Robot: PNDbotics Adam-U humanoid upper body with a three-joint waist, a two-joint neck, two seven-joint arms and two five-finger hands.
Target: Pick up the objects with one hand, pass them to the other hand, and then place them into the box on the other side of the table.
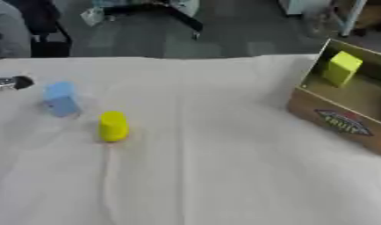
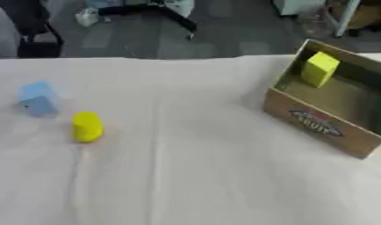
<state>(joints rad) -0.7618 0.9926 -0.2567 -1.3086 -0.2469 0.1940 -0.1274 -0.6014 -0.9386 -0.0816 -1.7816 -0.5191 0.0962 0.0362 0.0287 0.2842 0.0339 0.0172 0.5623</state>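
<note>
Table [image 1: 224, 176] wide open; left hand [image 1: 11, 82] at edge.

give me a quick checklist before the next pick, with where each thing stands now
1. Objects left to pick: blue block and yellow cylinder sit apart on the table's left. ok
2. Box on the right, open: ok
3. Room in box: one yellow block inside, floor mostly bare. ok
4. Left hand ready: only a dark and silver tip shows at the left edge. cannot tell
5. Right hand ready for the pass: not in view. cannot tell
6. Cloth between objects and box bare: ok
</note>
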